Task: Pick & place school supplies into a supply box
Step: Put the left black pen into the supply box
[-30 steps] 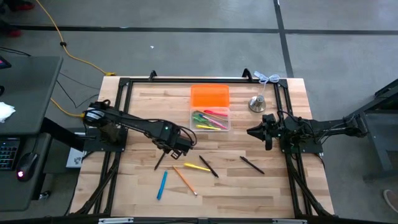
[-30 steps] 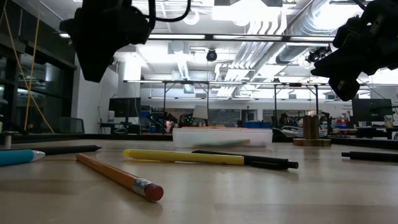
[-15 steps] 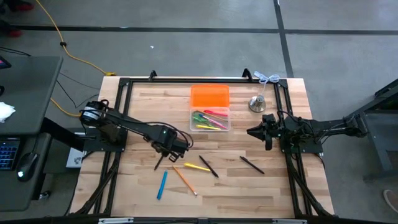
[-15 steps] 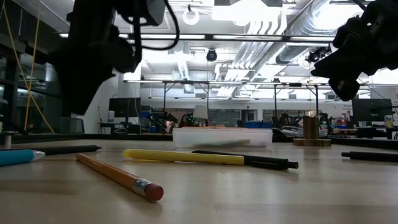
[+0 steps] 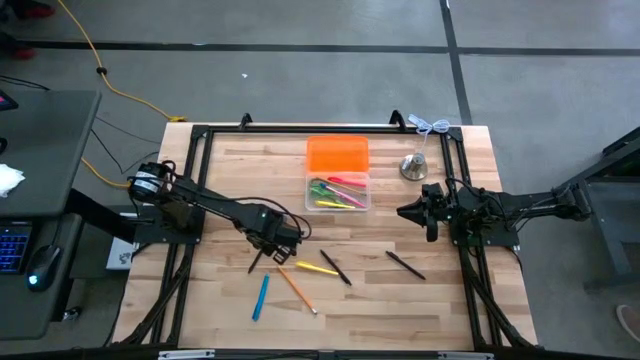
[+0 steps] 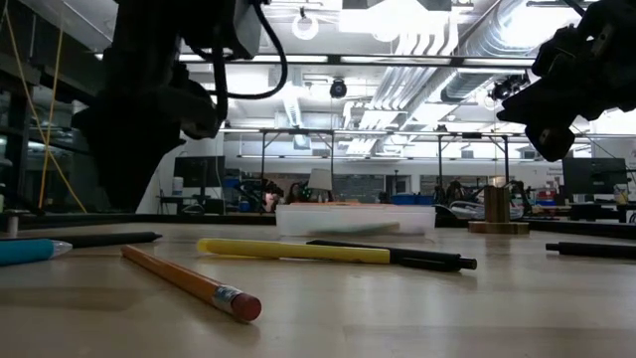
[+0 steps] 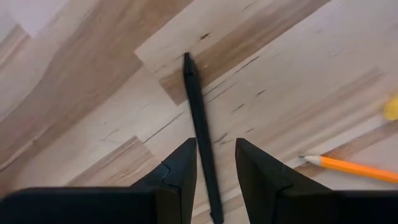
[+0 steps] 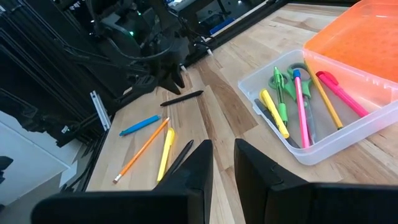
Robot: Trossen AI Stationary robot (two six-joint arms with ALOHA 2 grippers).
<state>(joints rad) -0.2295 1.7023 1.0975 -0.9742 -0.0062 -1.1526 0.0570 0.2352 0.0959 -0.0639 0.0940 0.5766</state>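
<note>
Light wooden table inside a black frame, standing on grey concrete floor; a yellow cable runs across the floor beyond it. The low view looks into a lab hall with ceiling ducts and lit benches. Clear supply box sits near the table's far middle, holding green-handled scissors with pink, yellow and green pens; its orange lid lies touching its far side. A silver bell-shaped object stands beside the lid. Loose on the table: black pen, blue pen, pencil, yellow pen, two more black pens. Left gripper hangs low over the first black pen, fingers partly open and straddling it, not closed on it. Right gripper waits above the table's right side, fingers narrowly apart, empty.
</note>
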